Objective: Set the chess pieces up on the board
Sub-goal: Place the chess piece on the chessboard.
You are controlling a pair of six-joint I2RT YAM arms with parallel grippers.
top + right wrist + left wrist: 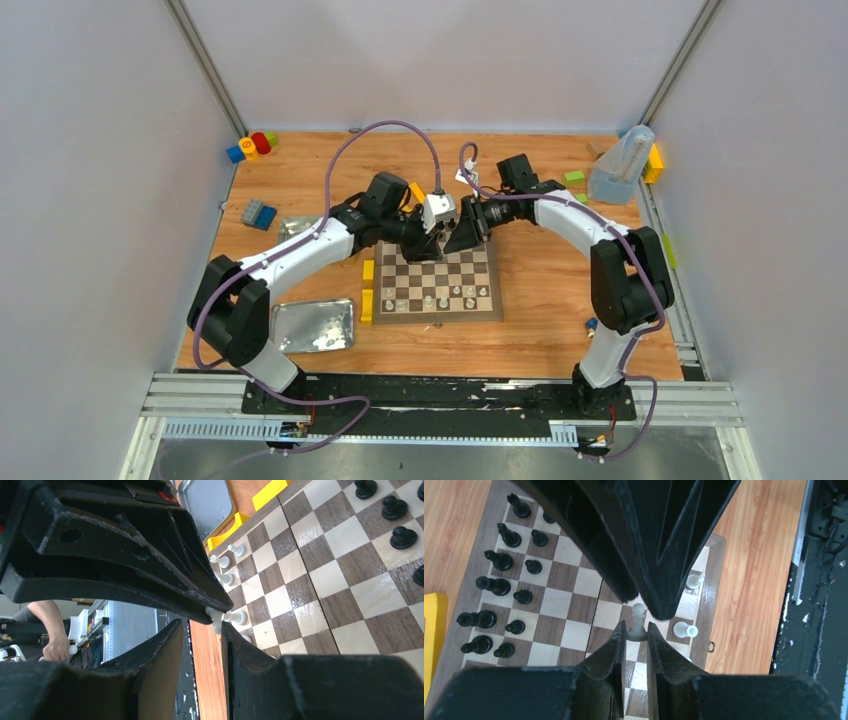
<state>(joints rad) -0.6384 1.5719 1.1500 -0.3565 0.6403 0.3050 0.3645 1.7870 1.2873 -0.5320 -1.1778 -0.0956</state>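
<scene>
Both arms reach in over the far half of the board [440, 316], a wooden square of dark-brown and cream checks with a tan border, lying on the orange-grained table [550, 300]; their black, wedge-shaped ends meet almost tip to tip.

The left gripper [636, 627] has its two matte, ridged fingers pressed close on either side of a pale pawn [637, 622], a small glossy figurine with a round head and flared foot; it is clamped by the foot, over the squares towards the board's pale side.

The right gripper [202, 627] stands with its fingers apart and the pawn's head just between their tips, not yet gripped, pointing at it from the opposite side.

The black pieces [499, 560] stand in two neat rows along one edge of the board, upright and shiny; a few other pale pieces [685, 629] sit near the opposite border.

Yellow plastic blocks [367, 305] lie just beside the board's left edge; a shiny rectangular metal tin [313, 326] with rounded corners rests further left.
</scene>
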